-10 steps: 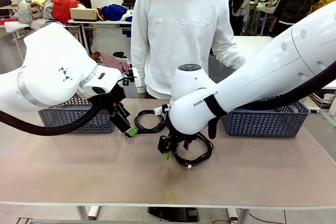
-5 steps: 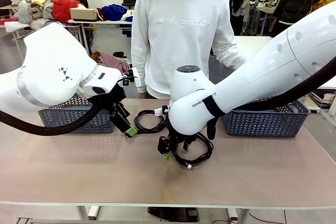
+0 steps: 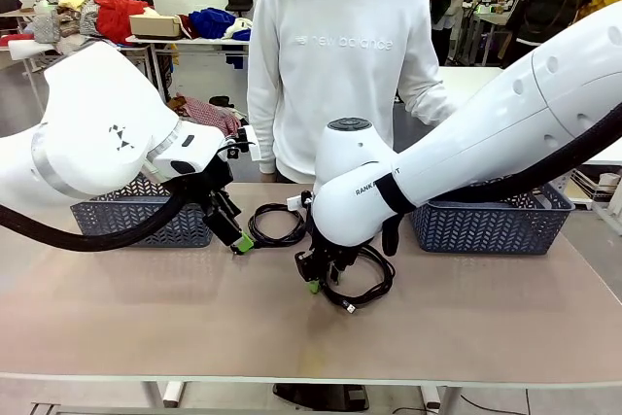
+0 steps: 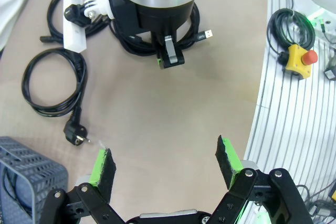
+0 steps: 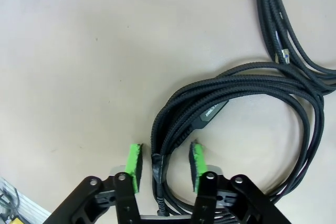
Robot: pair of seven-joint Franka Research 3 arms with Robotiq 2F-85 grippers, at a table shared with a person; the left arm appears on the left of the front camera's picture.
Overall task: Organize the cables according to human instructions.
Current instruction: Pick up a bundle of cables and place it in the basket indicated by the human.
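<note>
Black cables lie at the table's middle. One braided coil [image 3: 367, 286] [image 5: 252, 77] lies under my right gripper [image 3: 311, 284] [image 5: 166, 161], whose green pads [image 5: 135, 165] stand on both sides of the coil's near strands; it is still closing on that cable. A slim USB connector [image 4: 208, 34] sticks out of this coil. A second coil [image 3: 277, 225] [image 4: 52, 85] with a chunky round plug [image 4: 76, 137] lies to its left. My left gripper [image 3: 243, 242] [image 4: 165, 156] hangs open above bare table beside that coil, holding nothing.
A blue-grey basket [image 3: 136, 221] [image 4: 26, 166] stands at the far left, and another [image 3: 491, 225] at the far right. A person in a white sweatshirt [image 3: 335, 65] stands at the far edge. Another cable's strands [image 5: 273, 24] run past the braided coil.
My right gripper's jaws have closed in on the braided coil and the hand has shifted slightly. The left arm has not moved.
</note>
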